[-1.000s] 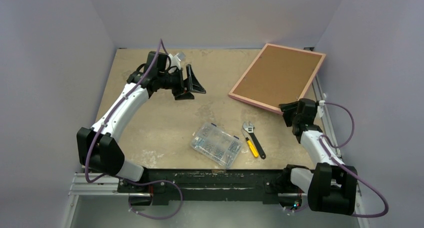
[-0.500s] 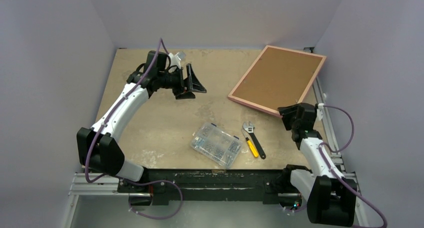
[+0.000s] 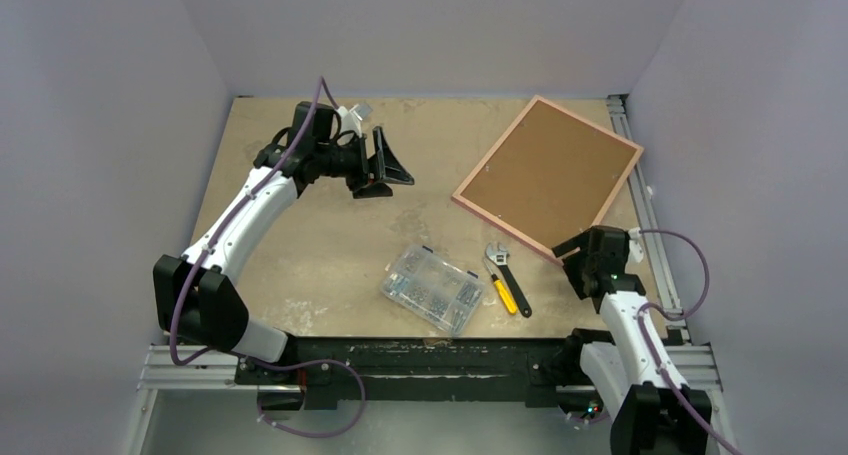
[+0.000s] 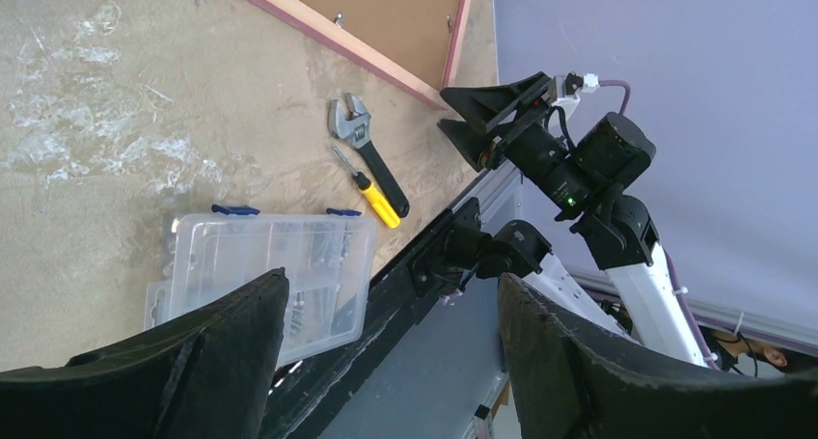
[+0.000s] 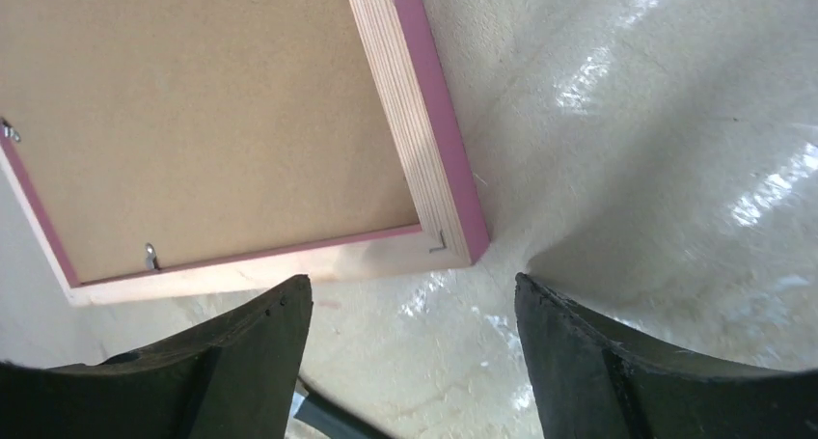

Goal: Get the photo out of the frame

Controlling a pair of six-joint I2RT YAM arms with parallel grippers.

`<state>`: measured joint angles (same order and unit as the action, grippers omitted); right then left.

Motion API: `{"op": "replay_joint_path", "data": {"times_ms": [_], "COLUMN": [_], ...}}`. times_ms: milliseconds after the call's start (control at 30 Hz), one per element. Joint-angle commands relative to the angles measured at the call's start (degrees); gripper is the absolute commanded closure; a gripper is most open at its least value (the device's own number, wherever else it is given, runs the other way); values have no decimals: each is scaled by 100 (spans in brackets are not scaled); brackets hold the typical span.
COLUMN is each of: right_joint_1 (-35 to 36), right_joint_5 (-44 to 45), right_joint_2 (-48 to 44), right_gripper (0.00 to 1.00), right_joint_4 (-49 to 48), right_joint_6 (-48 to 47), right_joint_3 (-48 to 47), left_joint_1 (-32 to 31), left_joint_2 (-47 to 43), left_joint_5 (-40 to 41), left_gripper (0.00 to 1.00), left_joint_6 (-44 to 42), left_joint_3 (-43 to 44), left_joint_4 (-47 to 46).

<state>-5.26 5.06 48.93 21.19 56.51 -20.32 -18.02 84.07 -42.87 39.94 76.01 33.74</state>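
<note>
The frame (image 3: 545,170) lies back-up on the bench (image 3: 320,245), near corner just ahead of the right gripper (image 3: 572,251), released and empty; the left gripper (image 3: 386,175), also released, sits well apart

Frame (image 3: 545,175) lies back-up (brown board showing), skewed, far right of table (image 3: 330,245). Right gripper (image 3: 568,249) at its near corner. Left gripper (image 3: 392,165) far side, jaws spread, nothing between. Screw box (image 3: 432,288) and wrench (image 3: 508,278) near front edge.

Pink frame (image 3: 548,175): lies flat, face down, brown fibreboard back upward, set diagonally at my far right.
</note>
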Motion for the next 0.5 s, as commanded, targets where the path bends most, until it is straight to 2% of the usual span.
{"op": "replay_joint_path", "data": {"times_ms": [0,100,167,300,467], "right_joint_1": [28,32,31,174,1612], "right_joint_5": [335,381,385,-208,8], "right_joint_2": [-533,-675,-639,-64,635], "right_gripper": [23,21,20,18,19], "right_joint_4": [1092,1307,1234,1087,1107], "right_joint_6": [-281,-339,-746,-1652,-2042], "right_joint_3": [-446,-561,-642,-939,-1464], "left_joint_1": [27,27,27,22,24], "left_joint_2": [-209,-239,-236,-215,-157], "left_joint_5": [-168,-150,-144,-203,-266], "left_gripper": [23,23,23,23,23], "left_joint_6": [99,110,111,189,199], "left_joint_3": [-57,-65,-82,-139,-182], "left_joint_4": [-246,-271,-275,-372,-477]}}
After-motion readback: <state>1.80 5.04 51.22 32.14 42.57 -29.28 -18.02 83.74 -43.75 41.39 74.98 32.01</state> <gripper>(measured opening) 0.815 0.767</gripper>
